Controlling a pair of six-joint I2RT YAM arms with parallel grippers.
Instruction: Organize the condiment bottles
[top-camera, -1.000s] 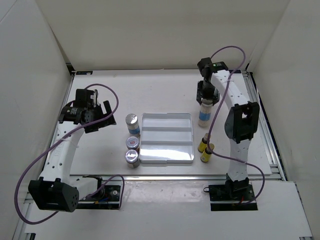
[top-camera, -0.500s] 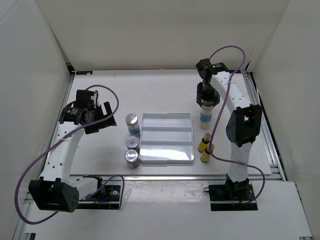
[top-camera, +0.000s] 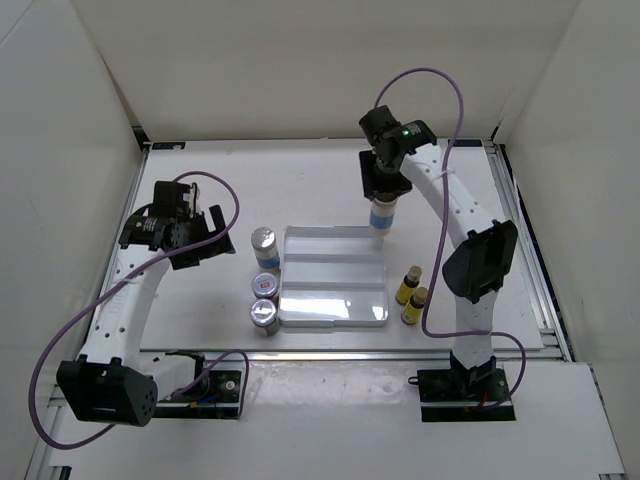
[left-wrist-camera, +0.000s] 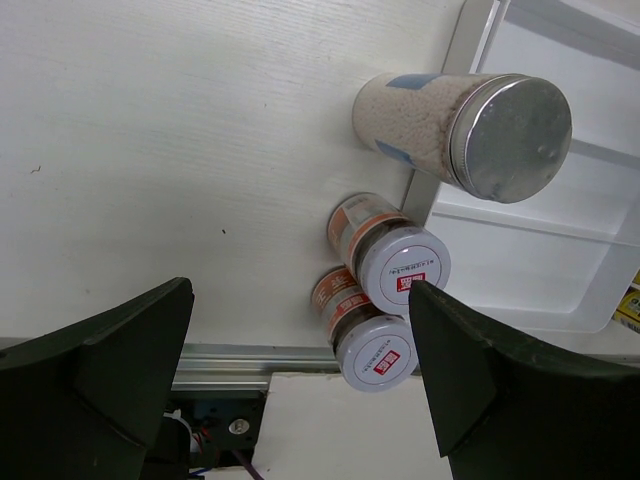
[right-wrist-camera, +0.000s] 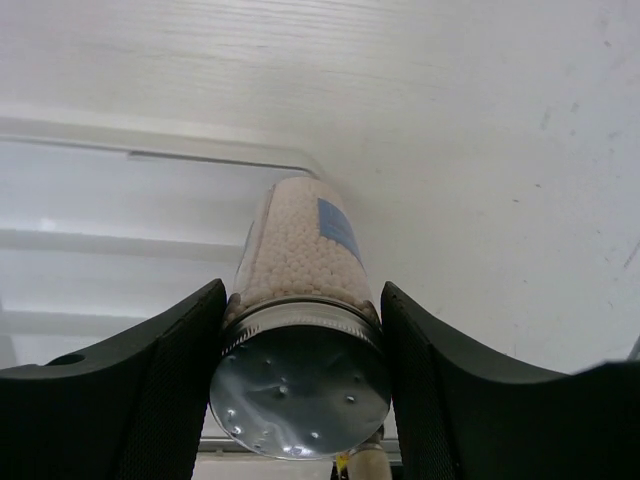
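- Tabletop (left-wrist-camera: 180, 140): white, matt, fine wood grain.
- Tray (top-camera: 333, 300): white plastic, glossy, ridged.
- Tall bottle (right-wrist-camera: 300, 250), far right: clear smooth wall, white granules inside, paper label, dull metal cap with small dents.
- Second tall bottle (left-wrist-camera: 450, 130), left: same finish.
- Far jar (left-wrist-camera: 385, 255) and near jar (left-wrist-camera: 362, 340): paper labels, glossy printed lids.
- Fingers (right-wrist-camera: 150, 400) of the right gripper (right-wrist-camera: 302, 295): matt black plastic.

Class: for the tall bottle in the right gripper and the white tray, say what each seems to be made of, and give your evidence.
The tall bottle looks like clear glass or plastic, undecidable here: white granules show through its wall. Its cap seems metal: brushed silver, dull reflections. The tray is likely glossy white plastic: moulded ridges, light glare.
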